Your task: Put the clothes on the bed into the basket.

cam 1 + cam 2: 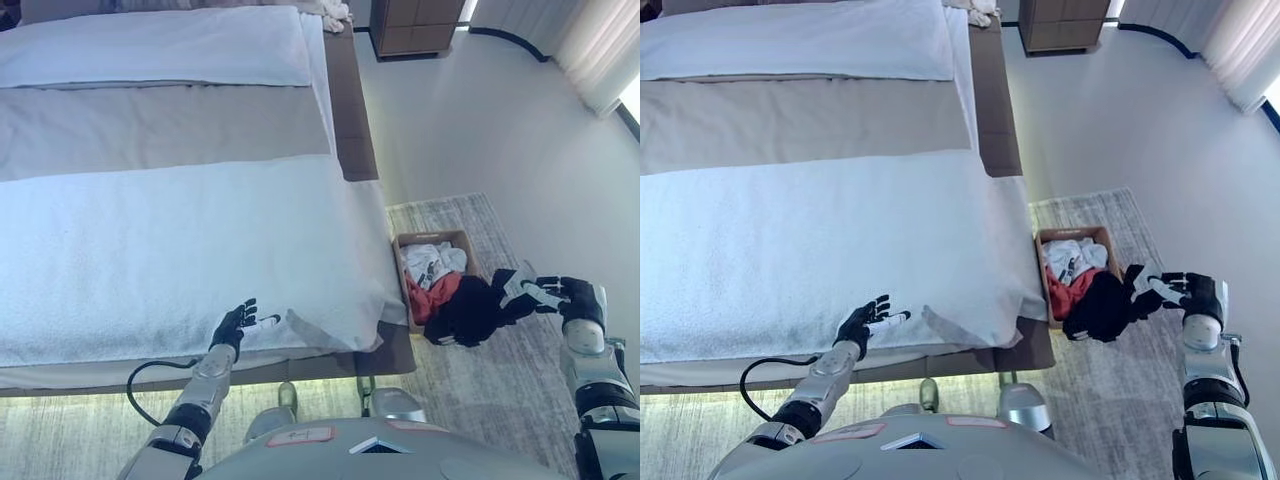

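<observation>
The basket (470,246) sits on the rug (480,370) just right of the bed (180,230). White and red clothes (432,275) lie inside it. The right hand (535,292) grips a black garment (468,312) hanging over the basket's near end. The left hand (235,322) hovers with fingers spread over the bed's near edge.

One bed (180,230), one basket (404,243), three garments inside

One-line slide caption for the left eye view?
Right hand holds a black garment over the basket; left hand hovers open over the bed.
</observation>
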Controlling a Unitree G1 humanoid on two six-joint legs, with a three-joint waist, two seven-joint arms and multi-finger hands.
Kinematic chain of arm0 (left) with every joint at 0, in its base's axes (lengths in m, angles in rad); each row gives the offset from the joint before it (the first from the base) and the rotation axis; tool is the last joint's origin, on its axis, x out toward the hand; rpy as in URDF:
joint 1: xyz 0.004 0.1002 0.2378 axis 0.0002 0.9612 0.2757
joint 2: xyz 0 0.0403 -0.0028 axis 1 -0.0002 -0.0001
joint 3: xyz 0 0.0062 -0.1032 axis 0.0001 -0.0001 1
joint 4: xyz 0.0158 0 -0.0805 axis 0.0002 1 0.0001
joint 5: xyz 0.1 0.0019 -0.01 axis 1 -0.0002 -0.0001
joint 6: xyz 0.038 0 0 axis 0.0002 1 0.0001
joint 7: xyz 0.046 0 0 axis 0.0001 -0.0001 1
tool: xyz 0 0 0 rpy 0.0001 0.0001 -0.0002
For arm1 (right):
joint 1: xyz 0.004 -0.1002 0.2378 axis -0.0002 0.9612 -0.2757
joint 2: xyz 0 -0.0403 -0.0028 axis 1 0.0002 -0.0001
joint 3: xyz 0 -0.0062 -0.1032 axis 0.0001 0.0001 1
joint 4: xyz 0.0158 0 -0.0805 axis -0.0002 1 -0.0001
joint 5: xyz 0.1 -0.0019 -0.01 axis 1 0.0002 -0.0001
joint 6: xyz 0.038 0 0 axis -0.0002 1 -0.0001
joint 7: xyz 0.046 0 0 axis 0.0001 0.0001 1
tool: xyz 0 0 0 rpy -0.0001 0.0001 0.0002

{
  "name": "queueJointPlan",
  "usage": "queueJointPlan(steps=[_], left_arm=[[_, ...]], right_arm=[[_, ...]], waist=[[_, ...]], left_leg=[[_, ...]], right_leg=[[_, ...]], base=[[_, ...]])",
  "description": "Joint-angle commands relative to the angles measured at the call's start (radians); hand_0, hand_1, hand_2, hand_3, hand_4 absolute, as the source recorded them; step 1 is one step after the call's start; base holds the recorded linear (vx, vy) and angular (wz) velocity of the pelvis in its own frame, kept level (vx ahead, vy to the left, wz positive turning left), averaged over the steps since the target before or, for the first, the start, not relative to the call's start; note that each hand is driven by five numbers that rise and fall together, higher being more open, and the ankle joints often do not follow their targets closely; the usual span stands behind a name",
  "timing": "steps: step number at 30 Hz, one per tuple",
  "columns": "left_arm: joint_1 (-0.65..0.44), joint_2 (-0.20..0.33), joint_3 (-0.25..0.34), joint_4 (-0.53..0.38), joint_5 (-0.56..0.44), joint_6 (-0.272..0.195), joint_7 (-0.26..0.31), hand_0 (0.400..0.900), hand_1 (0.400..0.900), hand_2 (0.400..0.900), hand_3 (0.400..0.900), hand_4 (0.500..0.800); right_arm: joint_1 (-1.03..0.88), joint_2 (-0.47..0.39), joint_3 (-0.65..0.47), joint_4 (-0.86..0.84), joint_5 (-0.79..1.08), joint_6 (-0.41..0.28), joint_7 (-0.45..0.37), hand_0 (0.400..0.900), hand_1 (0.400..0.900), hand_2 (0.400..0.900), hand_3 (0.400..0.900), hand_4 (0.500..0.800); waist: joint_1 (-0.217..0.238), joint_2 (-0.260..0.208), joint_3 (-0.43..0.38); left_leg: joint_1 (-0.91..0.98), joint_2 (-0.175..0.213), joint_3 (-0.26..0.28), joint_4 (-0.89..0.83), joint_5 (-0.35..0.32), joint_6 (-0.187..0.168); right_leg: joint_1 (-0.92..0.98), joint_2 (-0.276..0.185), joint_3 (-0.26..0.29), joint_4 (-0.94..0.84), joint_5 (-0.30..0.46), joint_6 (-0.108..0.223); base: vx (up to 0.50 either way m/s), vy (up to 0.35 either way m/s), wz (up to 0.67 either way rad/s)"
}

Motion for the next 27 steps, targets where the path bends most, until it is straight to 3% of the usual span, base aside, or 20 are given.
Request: queueJointPlan(steps=[1,21,22,23,27], left_arm=[[-0.07,0.022,-0.013,0.035,0.007,-0.046,0.004,0.9,0.9,0.9,0.9,0.8],[-0.071,0.007,-0.045,0.052,0.019,-0.045,0.001,0.9,0.9,0.9,0.9,0.8],[-0.071,0.006,-0.044,0.06,0.02,-0.045,0.002,0.9,0.9,0.9,0.9,0.8],[-0.071,0.005,-0.043,0.063,0.021,-0.045,0.002,0.9,0.9,0.9,0.9,0.8],[-0.068,0.004,-0.045,0.062,0.024,-0.045,0.0,0.9,0.9,0.9,0.9,0.8]], right_arm=[[-0.165,-0.106,-0.01,0.019,0.032,-0.068,-0.03,0.4,0.4,0.4,0.4,0.5],[-0.273,-0.128,0.053,0.022,0.028,-0.083,-0.05,0.4,0.4,0.4,0.4,0.5],[-0.275,-0.125,0.055,0.025,0.027,-0.083,-0.051,0.586,0.586,0.586,0.586,0.612],[-0.275,-0.125,0.057,0.025,0.026,-0.083,-0.05,0.9,0.9,0.9,0.9,0.8],[-0.28,-0.121,0.063,0.043,0.027,-0.082,-0.047,0.9,0.9,0.9,0.9,0.8]], waist=[[0.039,-0.041,-0.021],[0.054,-0.044,-0.009],[0.055,-0.045,-0.01],[0.055,-0.045,-0.01],[0.059,-0.046,-0.012]], left_leg=[[0.055,0.048,0.047,0.007,-0.074,-0.026],[0.04,0.058,0.044,0.007,-0.065,-0.035],[0.041,0.059,0.043,0.007,-0.065,-0.035],[0.041,0.059,0.043,0.007,-0.066,-0.035],[0.043,0.059,0.043,0.007,-0.067,-0.035]], right_leg=[[0.014,-0.06,-0.012,0.017,-0.04,0.052],[0.015,-0.05,-0.02,0.005,-0.041,0.046],[0.016,-0.049,-0.02,0.005,-0.042,0.046],[0.016,-0.049,-0.02,0.005,-0.042,0.046],[0.018,-0.048,-0.021,0.005,-0.044,0.045]], base=[[0.0,-0.028,0.05],[0.0,-0.005,0.01],[0.0,0.0,0.0],[0.0,0.0,0.0],[0.0,0.0,0.0]])
